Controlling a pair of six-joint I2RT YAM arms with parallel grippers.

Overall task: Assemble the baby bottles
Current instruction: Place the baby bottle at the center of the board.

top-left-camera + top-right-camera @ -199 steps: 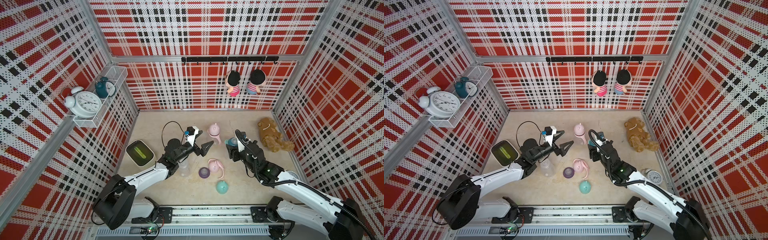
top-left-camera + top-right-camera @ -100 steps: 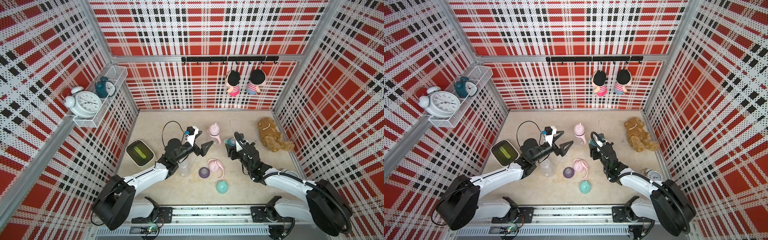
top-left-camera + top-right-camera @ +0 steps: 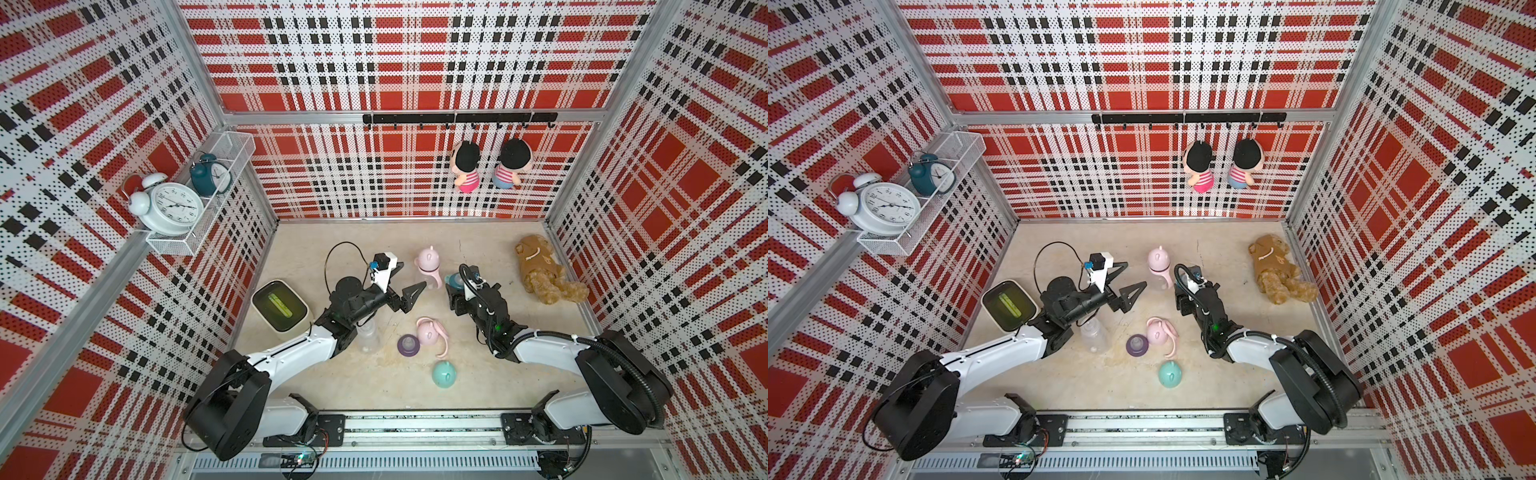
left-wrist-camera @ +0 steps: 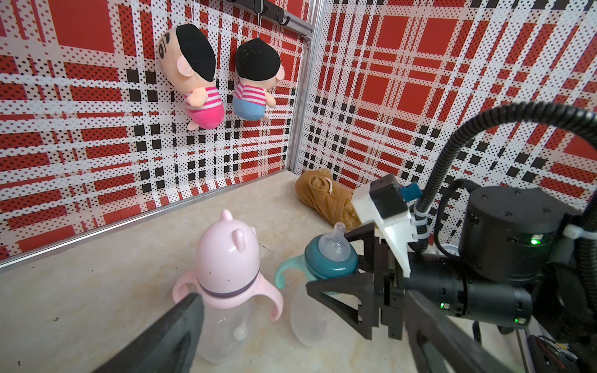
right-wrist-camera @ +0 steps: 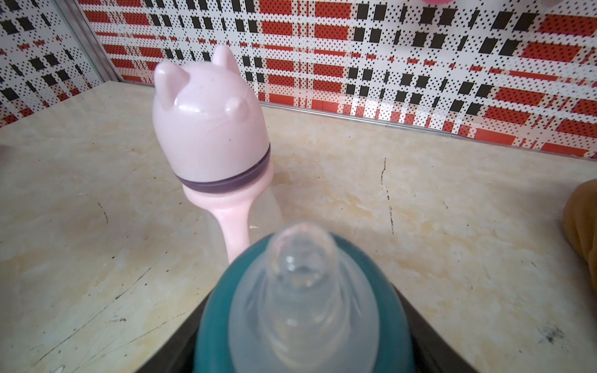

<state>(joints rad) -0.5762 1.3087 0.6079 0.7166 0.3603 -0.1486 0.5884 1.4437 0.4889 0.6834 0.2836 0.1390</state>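
Overhead, in both top views, a capped pink bottle (image 3: pixel 428 266) stands at frame centre, just beside the uncapped teal bottle (image 3: pixel 452 281). The left fingers (image 3: pixel 409 293) gape empty, and a loose teal cap (image 3: pixel 444 374) lies lower.

Left wrist view: the right fingers (image 4: pixel 339 285) clamp the teal bottle's collar (image 4: pixel 323 266), centre-right.

Right wrist view: the pink bottle (image 5: pixel 210 129) stands upper left, behind the nipple (image 5: pixel 300 258).

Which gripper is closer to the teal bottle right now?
Right. The right gripper grips the teal bottle at its collar. The left gripper is open, off to its side by the capped pink bottle, not touching it.
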